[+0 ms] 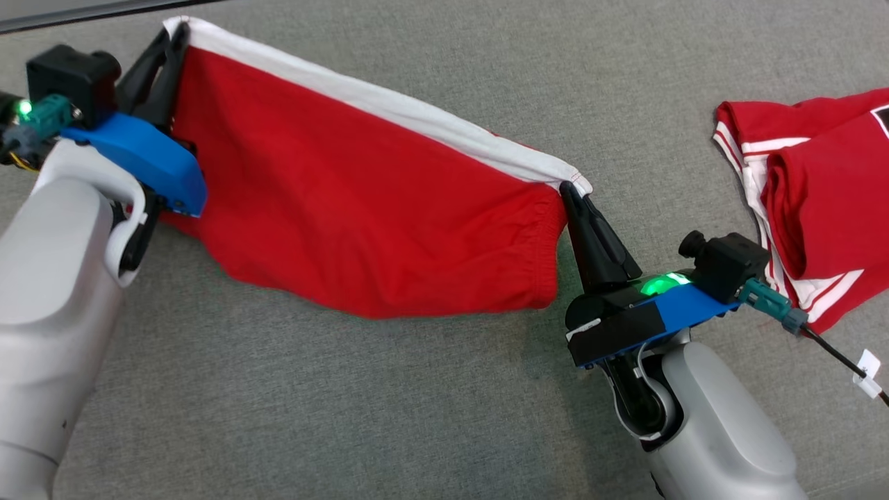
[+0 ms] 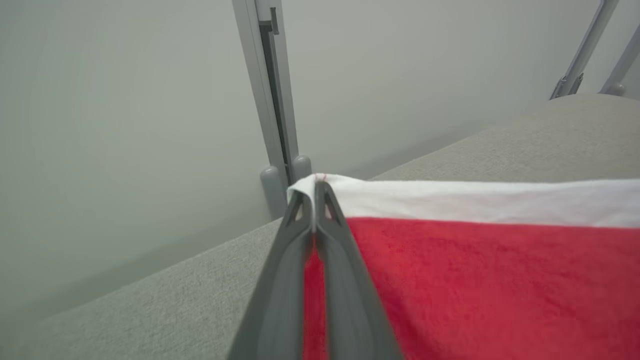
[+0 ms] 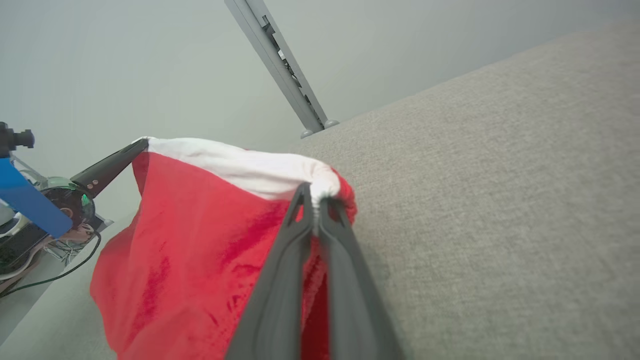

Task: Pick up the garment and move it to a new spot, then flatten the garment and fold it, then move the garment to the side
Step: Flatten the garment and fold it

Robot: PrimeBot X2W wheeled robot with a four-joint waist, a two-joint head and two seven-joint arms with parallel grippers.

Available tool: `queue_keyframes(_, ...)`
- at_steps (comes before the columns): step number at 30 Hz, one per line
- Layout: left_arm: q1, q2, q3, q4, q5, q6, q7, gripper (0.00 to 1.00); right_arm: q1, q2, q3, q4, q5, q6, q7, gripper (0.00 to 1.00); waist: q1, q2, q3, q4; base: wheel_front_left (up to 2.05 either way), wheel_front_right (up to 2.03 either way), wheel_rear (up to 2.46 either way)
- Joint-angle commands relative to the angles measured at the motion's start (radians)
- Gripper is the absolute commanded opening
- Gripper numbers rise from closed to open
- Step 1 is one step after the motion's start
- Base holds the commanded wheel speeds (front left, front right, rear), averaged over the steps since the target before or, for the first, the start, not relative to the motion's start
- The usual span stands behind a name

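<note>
Both grippers were clamped on the red garment (image 1: 361, 208) at its white band: left gripper (image 1: 177, 31) and right gripper (image 1: 566, 187). 1 second red garment (image 1: 819, 201) lay on the grey surface (image 1: 417, 417) beside the right arm.

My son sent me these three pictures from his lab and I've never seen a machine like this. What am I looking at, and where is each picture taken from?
It is a robot with two arms, seen through its own cameras. The wide picture comes from a camera on its head, looking down at a grey padded surface. The pale tubes at the bottom corners are its forearms, and each ends in a tool with two long dark fingers.

The other two pictures come from small cameras on the wrists, looking along each tool's fingers.

The left tool and the right tool are each shut on one end of the white band of a red garment, holding it stretched between them. Its lower part hangs down towards the surface.

A second red garment with white stripes lies crumpled to the robot's right.
</note>
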Motion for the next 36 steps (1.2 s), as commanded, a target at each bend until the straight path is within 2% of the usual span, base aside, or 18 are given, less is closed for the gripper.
queue_keyframes(1, -0.029, 0.007, -0.015, 0.022, -0.014, -0.001, 0.001, 0.0, -0.019, -0.001, 0.0, 0.003, 0.006, 0.0, -0.004, 0.0, -0.0002, -0.0003, 0.01, -0.003, 0.0, 0.0, 0.0)
queue_keyframes(6, -0.089, -0.001, -0.029, 0.089, -0.055, -0.001, -0.009, 0.0, -0.043, -0.001, 0.014, 0.012, 0.016, 0.0, -0.004, 0.0, -0.0002, -0.0003, 0.037, -0.02, 0.0, 0.0, 0.0)
queue_keyframes(10, -0.099, -0.027, -0.051, 0.15, -0.064, -0.001, -0.014, 0.0, -0.05, -0.002, 0.03, 0.023, -0.03, 0.0, -0.004, 0.0, -0.0002, -0.0003, 0.045, -0.025, 0.0, 0.0, 0.0)
queue_keyframes(11, -0.098, -0.03, -0.055, 0.161, -0.065, -0.001, -0.02, 0.31, -0.055, -0.001, 0.035, 0.027, -0.048, 0.0, -0.004, 0.37, -0.0002, -0.0003, 0.045, -0.026, 0.0, 0.0, 0.0)
queue_keyframes(12, -0.095, -0.036, -0.058, 0.172, -0.071, -0.001, -0.025, 0.79, -0.059, -0.001, 0.034, 0.026, -0.059, 0.0, -0.004, 0.85, -0.0002, -0.0003, 0.045, -0.025, 0.0, 0.0, 0.0)
queue_keyframes(13, -0.091, -0.042, -0.064, 0.18, -0.069, -0.001, -0.033, 1.0, -0.058, -0.001, 0.03, 0.028, -0.065, 0.0, -0.004, 1.0, -0.0002, -0.0003, 0.043, -0.023, 0.0, 0.0, 0.0)
queue_keyframes(22, -0.025, -0.083, -0.035, 0.221, -0.097, 0.009, -0.066, 1.0, -0.001, -0.002, -0.05, 0.023, -0.138, 0.0, -0.004, 1.0, -0.0002, -0.0003, -0.006, 0.007, 0.0, 0.0, 0.0)
queue_keyframes(31, 0.132, -0.127, 0.013, 0.224, -0.114, 0.016, -0.066, 1.0, 0.085, -0.002, -0.153, 0.002, -0.188, 0.0, -0.004, 1.0, -0.0002, -0.0003, -0.057, 0.021, 0.0, 0.0, 0.0)
queue_keyframes(36, 0.144, -0.131, 0.025, 0.273, -0.102, 0.051, -0.066, 1.0, 0.113, -0.001, -0.174, -0.007, -0.207, 0.0, -0.004, 1.0, -0.0002, -0.0003, -0.056, 0.008, 0.0, 0.0, 0.0)
